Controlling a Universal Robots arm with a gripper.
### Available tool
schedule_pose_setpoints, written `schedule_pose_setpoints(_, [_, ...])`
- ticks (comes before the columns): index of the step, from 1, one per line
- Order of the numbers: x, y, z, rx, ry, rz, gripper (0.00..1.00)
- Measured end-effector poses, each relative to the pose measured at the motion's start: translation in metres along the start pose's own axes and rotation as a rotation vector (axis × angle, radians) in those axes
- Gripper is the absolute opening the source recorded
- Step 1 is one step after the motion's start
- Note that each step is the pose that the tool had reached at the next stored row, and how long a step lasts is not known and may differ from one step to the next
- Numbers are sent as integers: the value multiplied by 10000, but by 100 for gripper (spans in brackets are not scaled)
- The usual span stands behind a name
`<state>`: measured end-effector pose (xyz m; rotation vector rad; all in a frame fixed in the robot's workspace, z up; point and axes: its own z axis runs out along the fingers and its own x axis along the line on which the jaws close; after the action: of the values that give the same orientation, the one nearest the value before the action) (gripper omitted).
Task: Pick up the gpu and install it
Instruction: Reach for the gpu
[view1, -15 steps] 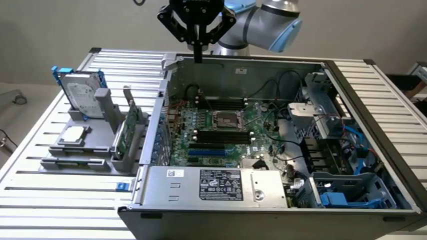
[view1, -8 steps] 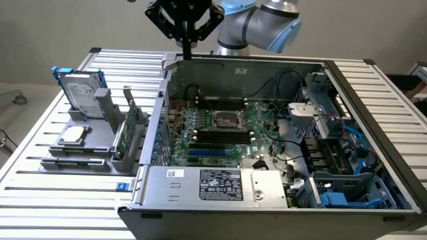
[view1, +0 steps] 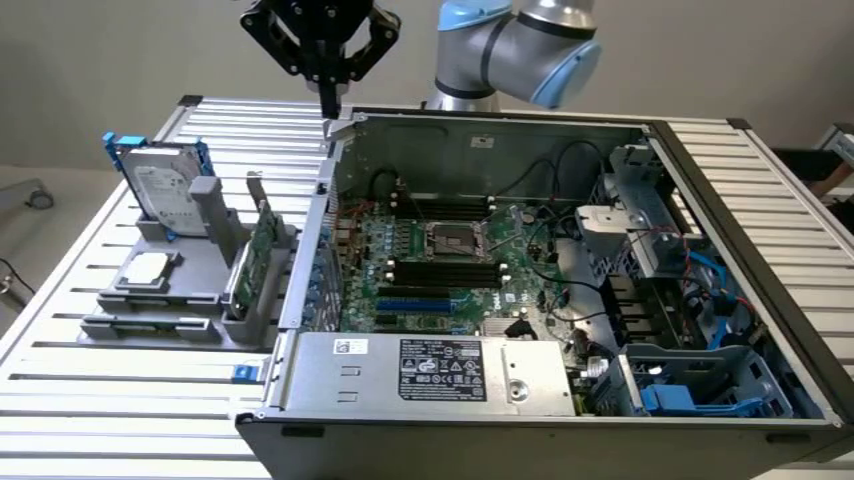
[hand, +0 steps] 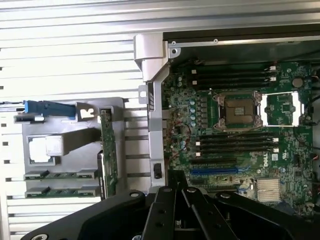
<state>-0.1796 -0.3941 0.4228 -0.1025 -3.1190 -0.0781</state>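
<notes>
– So, what have you got in the exterior view?
– I see the open computer case (view1: 534, 135) across the centre and right, with the motherboard (view1: 441, 270) inside. The grey rack (view1: 147, 325) sits at the left.
– And the gpu (view1: 246, 268)?
– It stands on edge in that rack, mid-left, just beside the case wall. My gripper (view1: 328, 105) hangs at upper left over the case's corner. Its fingers are pinched together, holding nothing, well apart from the card.
</notes>
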Motion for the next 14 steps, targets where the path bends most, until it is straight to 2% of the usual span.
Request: schedule_pose_setpoints(14, [632,-43,164,17,118,7,11])
